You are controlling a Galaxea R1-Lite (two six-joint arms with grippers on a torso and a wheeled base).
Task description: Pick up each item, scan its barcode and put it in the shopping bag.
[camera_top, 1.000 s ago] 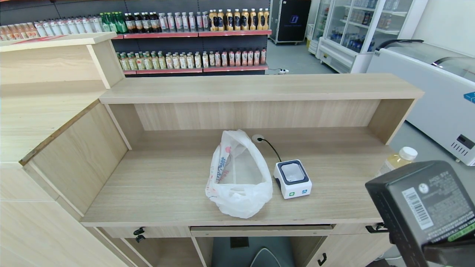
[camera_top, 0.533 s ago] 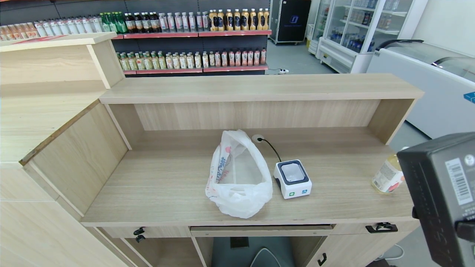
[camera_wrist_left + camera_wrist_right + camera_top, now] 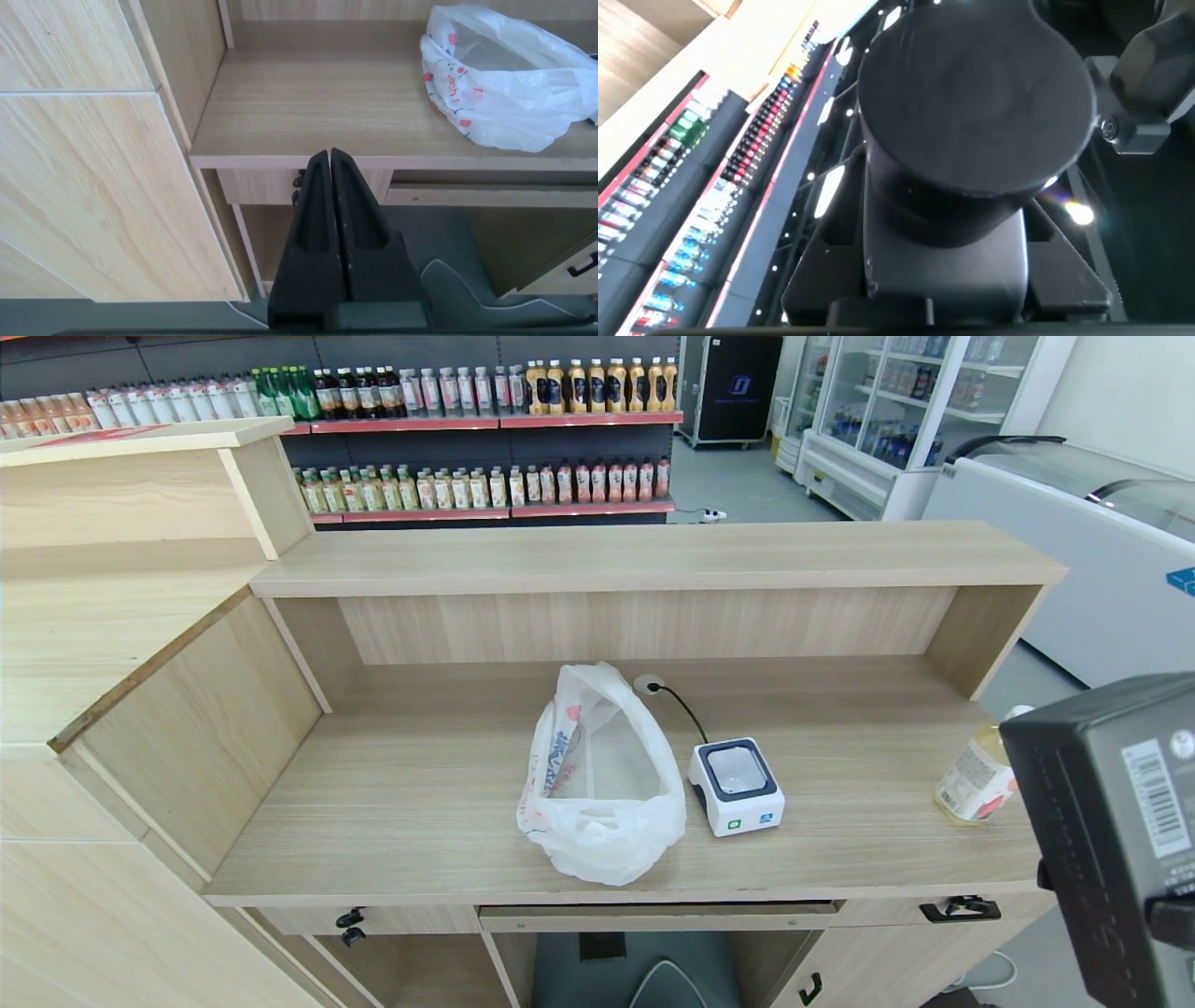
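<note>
The left claw [image 3: 331, 163] is clenched on nothing, fingers pressed flat together, and hangs below the front edge of the table [image 3: 420, 803] toward its left end; the right claw [image 3: 971, 187] presents a dark bulk against the ceiling, and its state cannot be told; the right arm [image 3: 1111, 840] stands at the table's right end. The bottle [image 3: 976, 775] stands upright on the table just beside that arm, long axis vertical, cap uppermost; on this evidence the right arm is the nearer, and a side approach suits. The scanner [image 3: 736, 786] sits just right of the shopping bag [image 3: 597, 775]; the bag lies mid-table, mouth open, well apart from the bottle.
</note>
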